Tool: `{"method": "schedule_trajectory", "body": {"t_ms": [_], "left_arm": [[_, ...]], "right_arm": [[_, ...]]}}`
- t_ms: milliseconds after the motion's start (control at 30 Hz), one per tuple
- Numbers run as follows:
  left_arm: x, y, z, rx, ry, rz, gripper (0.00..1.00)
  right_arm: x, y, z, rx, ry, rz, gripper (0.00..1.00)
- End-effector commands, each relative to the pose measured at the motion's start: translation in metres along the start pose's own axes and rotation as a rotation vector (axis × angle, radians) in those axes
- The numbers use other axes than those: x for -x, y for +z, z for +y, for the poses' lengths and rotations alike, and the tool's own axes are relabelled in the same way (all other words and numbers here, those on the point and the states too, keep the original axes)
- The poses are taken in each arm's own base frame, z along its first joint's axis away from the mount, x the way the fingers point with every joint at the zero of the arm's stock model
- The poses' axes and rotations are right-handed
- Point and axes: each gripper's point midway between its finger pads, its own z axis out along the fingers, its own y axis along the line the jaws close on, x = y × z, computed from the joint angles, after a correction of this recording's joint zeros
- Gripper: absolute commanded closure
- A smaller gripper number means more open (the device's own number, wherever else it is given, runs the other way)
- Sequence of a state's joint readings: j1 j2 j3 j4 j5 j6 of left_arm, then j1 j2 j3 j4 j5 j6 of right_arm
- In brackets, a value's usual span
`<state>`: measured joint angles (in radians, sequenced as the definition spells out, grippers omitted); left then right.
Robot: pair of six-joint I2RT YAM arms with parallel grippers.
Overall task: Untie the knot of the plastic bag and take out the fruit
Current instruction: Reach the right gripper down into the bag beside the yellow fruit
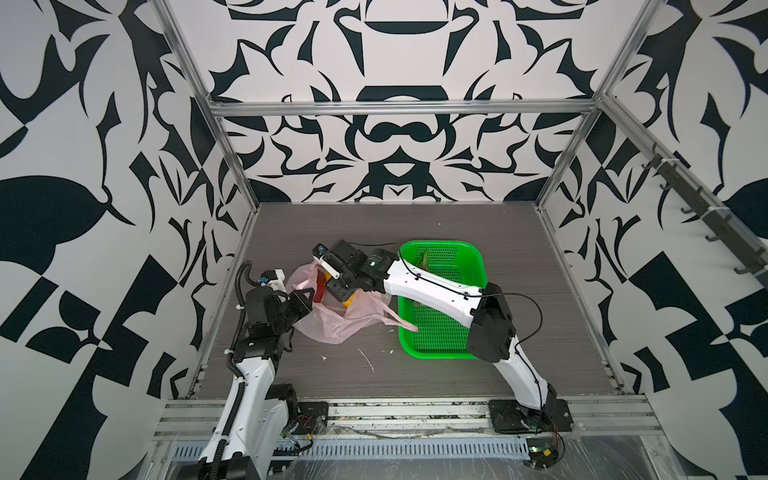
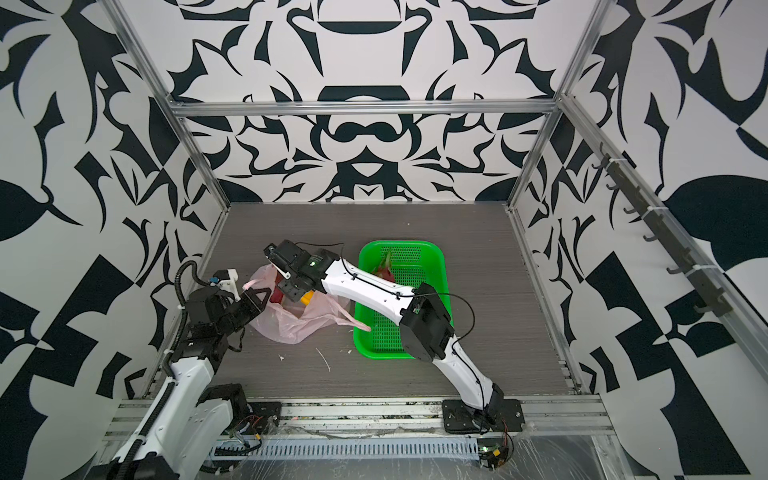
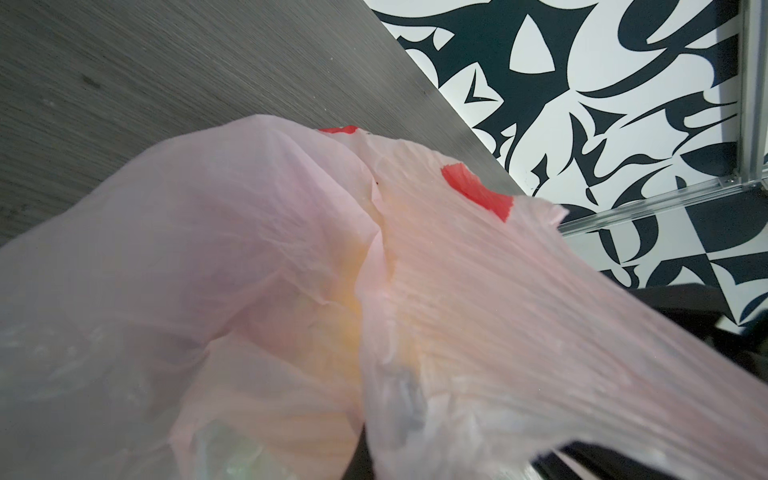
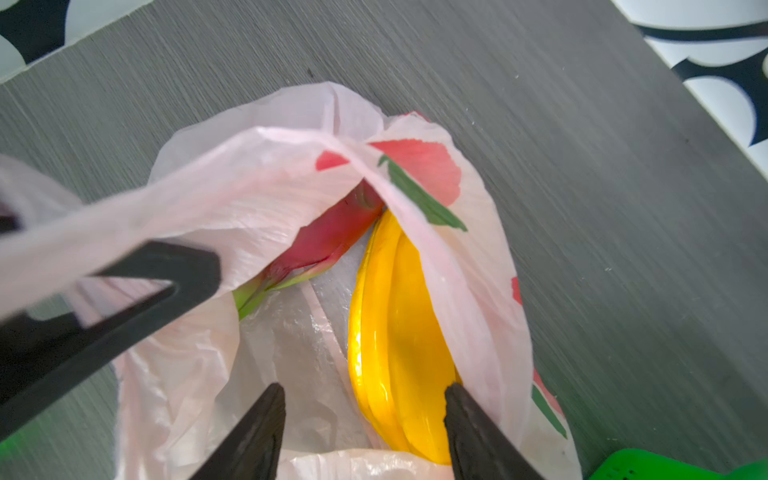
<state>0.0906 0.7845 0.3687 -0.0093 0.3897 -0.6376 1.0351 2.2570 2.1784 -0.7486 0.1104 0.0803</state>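
The pale pink plastic bag [image 1: 340, 320] [image 2: 291, 324] lies left of centre on the table with its mouth open; no knot shows. My left gripper [image 1: 305, 297] [image 2: 259, 299] is shut on the bag's rim film [image 3: 498, 311] and holds it stretched up. Inside the bag, yellow bananas [image 4: 399, 332] [image 1: 349, 300] lie beside a magenta dragon fruit [image 4: 328, 237]. My right gripper [image 4: 363, 390] [image 1: 338, 291] hangs open over the bag's mouth, its fingertips still above the bananas. In the basket lies another dragon fruit [image 2: 386, 262], partly hidden by my right arm.
The green perforated basket [image 1: 440, 245] [image 2: 399, 245] stands right of the bag, under my right arm. One bag handle [image 1: 405, 322] trails onto its rim. White scraps [image 1: 368, 359] lie on the grey table near the front. Patterned walls with metal frame rails enclose the table.
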Motion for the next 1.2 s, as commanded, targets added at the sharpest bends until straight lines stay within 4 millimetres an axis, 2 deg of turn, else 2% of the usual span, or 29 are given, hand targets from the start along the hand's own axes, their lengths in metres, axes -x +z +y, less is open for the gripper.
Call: {"method": "schedule_trajectory", "body": {"t_ms": [0, 367, 700, 1167], "left_arm": [[0.019, -0.002, -0.019, -0.051, 0.055, -0.039, 1.00], [0.029, 0.007, -0.029, -0.078, 0.065, -0.033, 1.00], [0.013, 0.018, -0.025, -0.065, 0.069, 0.015, 1.00], [-0.009, 0.019, -0.006, -0.012, 0.051, 0.053, 1.00]], "right_arm": [[0.011, -0.015, -0.002, 0.041, 0.042, -0.009, 0.36], [0.008, -0.010, -0.011, 0.045, 0.062, 0.031, 0.38], [0.003, 0.001, -0.019, 0.072, 0.068, 0.053, 0.37], [-0.005, 0.015, -0.020, 0.089, 0.061, 0.088, 0.37]]}}
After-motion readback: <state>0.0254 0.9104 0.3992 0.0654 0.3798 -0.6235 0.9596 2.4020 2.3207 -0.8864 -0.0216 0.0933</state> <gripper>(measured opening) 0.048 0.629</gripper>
